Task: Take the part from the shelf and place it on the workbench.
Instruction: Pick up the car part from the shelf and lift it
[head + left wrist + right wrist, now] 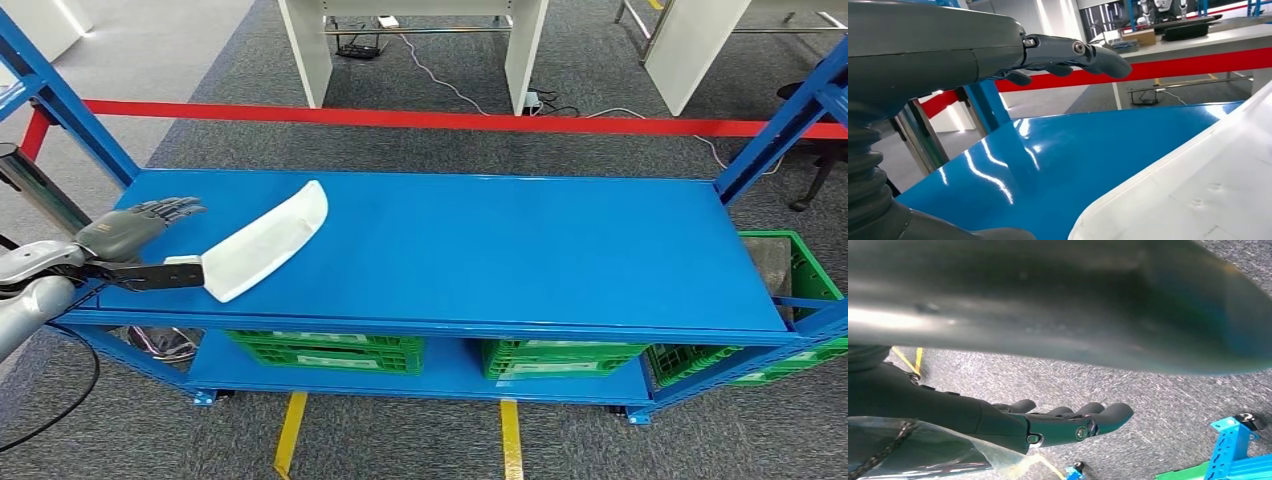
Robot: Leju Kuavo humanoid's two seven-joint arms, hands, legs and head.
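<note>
**Currently: white part at the shelf's left end**

The white part lies slanted on the blue shelf top near its front left corner. The left hand sits beside the part's near end, fingers extended and apart, its thumb hidden. The right hand hangs over grey carpet, fingers straight, holding nothing. Green crates occupy the lower tier.

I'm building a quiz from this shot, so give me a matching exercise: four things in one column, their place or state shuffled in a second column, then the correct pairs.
Column one:
1. white part
2. green crates
3. red tape line
4. right hand

Column two:
A. strung above the floor beyond the blue shelf
B. on the lower shelf level
C. hanging over grey carpet, holding nothing
D. lying on the top surface beside the left hand

Pairs: 1-D, 2-B, 3-A, 4-C
</note>
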